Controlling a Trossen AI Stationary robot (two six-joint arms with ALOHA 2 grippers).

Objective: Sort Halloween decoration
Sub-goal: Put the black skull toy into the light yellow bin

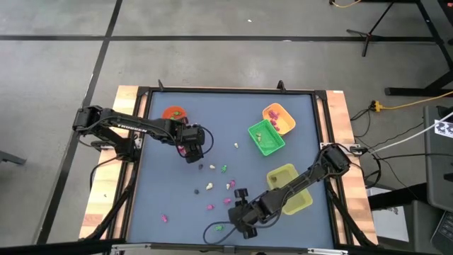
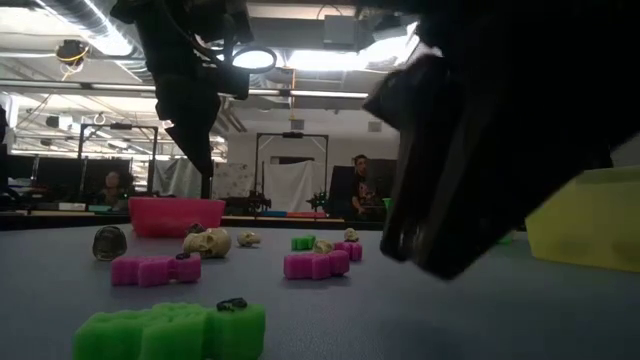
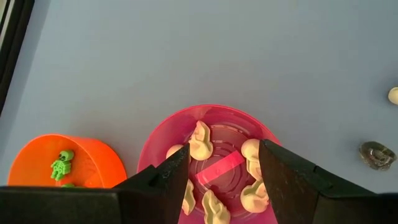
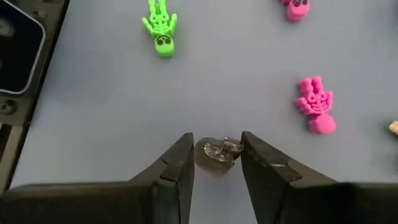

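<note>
grey skull trinket (image 4: 216,153) sits between the right gripper (image 4: 217,163) fingers — narrowed onto it, touching

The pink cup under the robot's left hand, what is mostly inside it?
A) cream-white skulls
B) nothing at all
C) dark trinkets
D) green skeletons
A: the left wrist view looks into the pink cup and shows several cream-white skulls in it, along with a flat pink piece.

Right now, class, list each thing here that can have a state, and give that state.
Left gripper: open, above the pink round cup.
Pink round cup: holds cream-white trinkets.
Orange round cup: holds a green skeleton.
Right gripper: shut on the dark skull trinket.
Green skeleton trinket: lying flat, loose.
</note>
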